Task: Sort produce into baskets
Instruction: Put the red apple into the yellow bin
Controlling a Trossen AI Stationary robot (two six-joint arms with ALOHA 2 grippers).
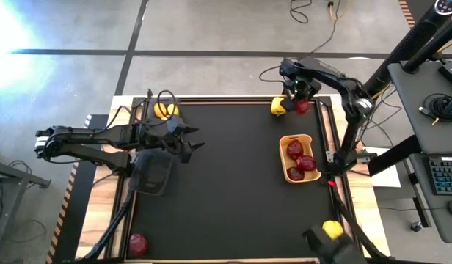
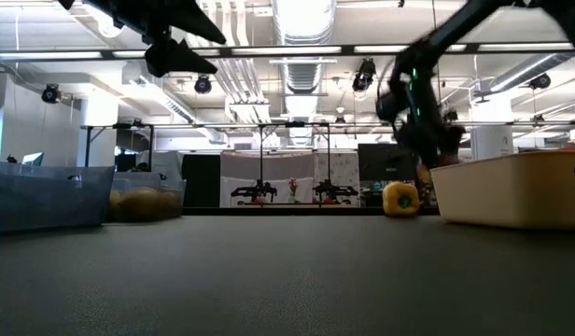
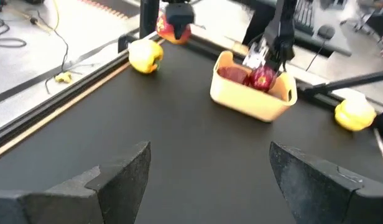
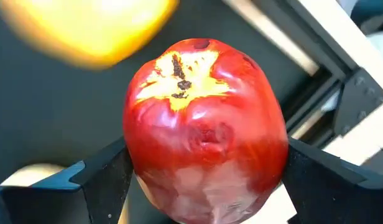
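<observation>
A red apple [image 4: 204,130] with a yellow patch around its stem end fills the right wrist view, clamped between the two fingers of the right gripper [image 1: 300,99], which hangs above the table's [image 1: 226,183] far right corner. Just beside that gripper, on the mat, sits a yellow pepper [image 1: 278,107]; nearer than it lies the tan basket [image 1: 283,143], holding three dark red pieces [image 1: 301,161]. No writing or label can be read on the apple, the basket or the arms. The left gripper [image 1: 193,141] is spread wide and holds nothing, raised over the left half of the table. Beside it, under the arm, stands a black basket [image 1: 152,172]; behind it, at the far left edge, lies yellow fruit [image 1: 166,110]. A dark red piece [image 1: 139,243] rests at the near left corner, and a yellow pepper [image 1: 332,229] near the right one.
</observation>
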